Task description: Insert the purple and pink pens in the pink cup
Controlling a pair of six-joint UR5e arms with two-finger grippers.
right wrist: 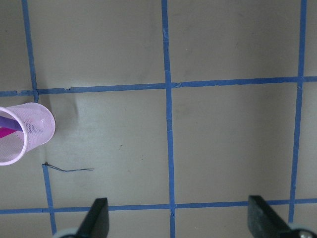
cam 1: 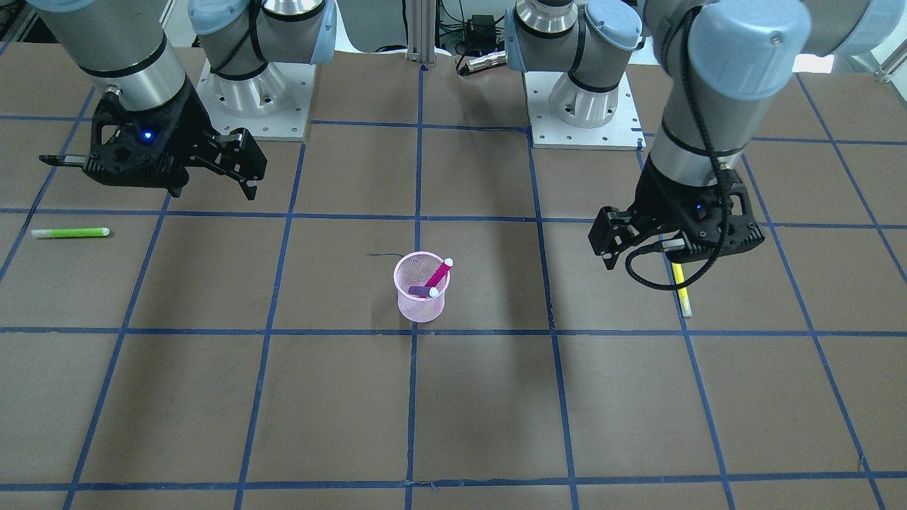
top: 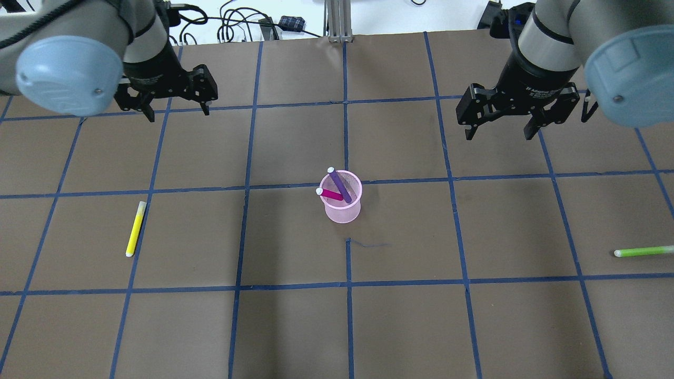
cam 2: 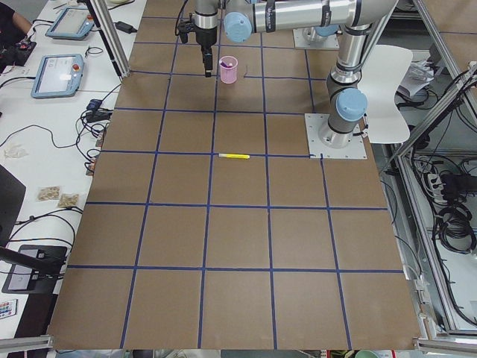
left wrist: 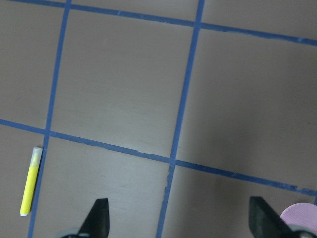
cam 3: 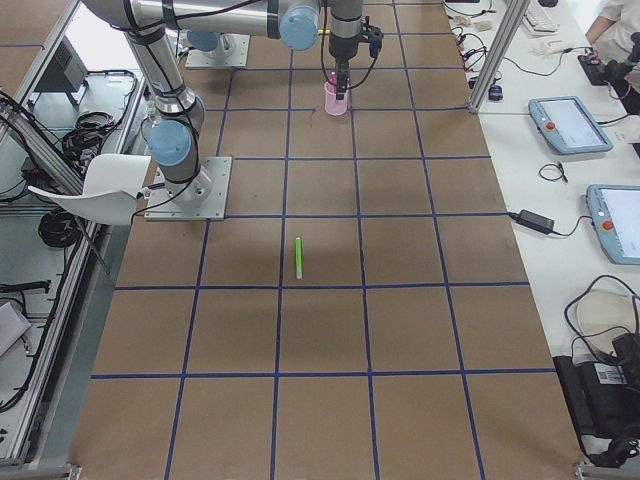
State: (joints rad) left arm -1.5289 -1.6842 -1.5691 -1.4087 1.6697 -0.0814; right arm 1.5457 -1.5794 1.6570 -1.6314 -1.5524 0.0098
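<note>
The pink mesh cup (top: 342,213) stands upright near the table's middle, also in the front view (cam 1: 421,309). A purple pen (top: 341,188) and a pink pen (top: 330,195) lean inside it with their white caps over the rim. My left gripper (top: 179,113) hovers open and empty, behind and to the left of the cup. My right gripper (top: 497,134) hovers open and empty, behind and to the right of it. The left wrist view shows part of the cup's rim (left wrist: 299,218) and the yellow pen. The right wrist view shows the cup (right wrist: 29,131) with both pens.
A yellow pen (top: 135,229) lies on the table on the left side, below my left gripper, and shows in the left wrist view (left wrist: 29,187). A green pen (top: 643,251) lies at the far right. Blue tape lines grid the brown table.
</note>
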